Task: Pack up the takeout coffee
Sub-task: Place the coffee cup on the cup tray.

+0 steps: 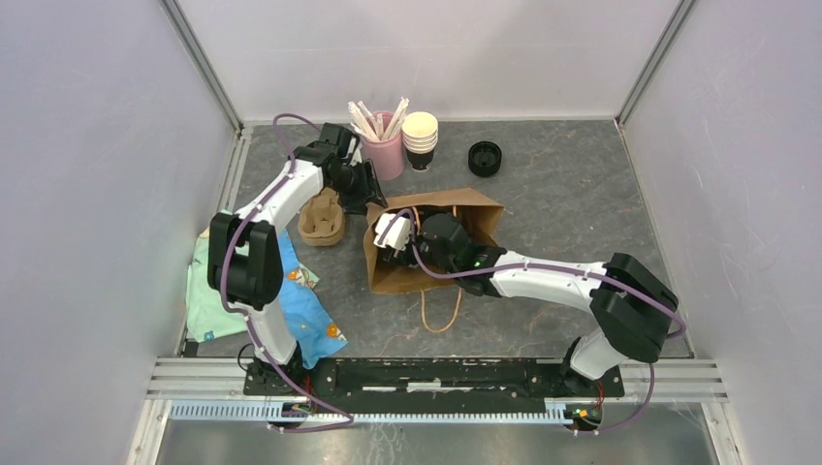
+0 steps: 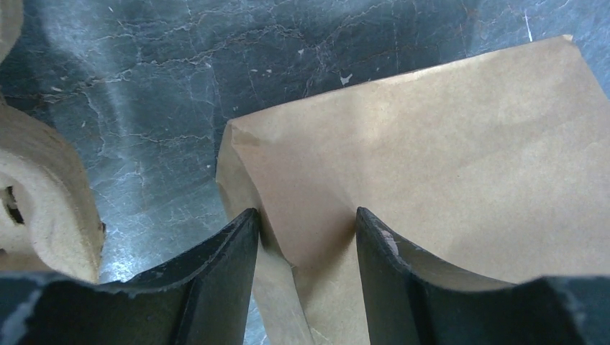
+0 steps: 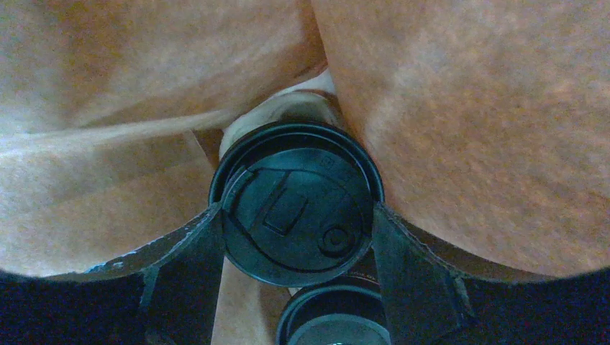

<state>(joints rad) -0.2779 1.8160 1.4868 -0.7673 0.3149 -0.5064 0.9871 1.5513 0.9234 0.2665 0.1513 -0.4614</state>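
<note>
The brown bag stands open mid-table. My right gripper reaches into its mouth. In the right wrist view the gripper is shut on the takeout coffee, its fingertips pressed to both sides of the round black lid, with brown bag walls all around. A second round black rim shows just below it. The cup is hidden in the top view. My left gripper is at the bag's far left corner. In the left wrist view this gripper is part shut, its fingers straddling the bag's corner fold.
A pulp cup carrier sits left of the bag, also in the left wrist view. A pink cup of stirrers, a stack of cream-rimmed cups and a stack of black lids stand at the back. Blue and green cloths lie at the near left.
</note>
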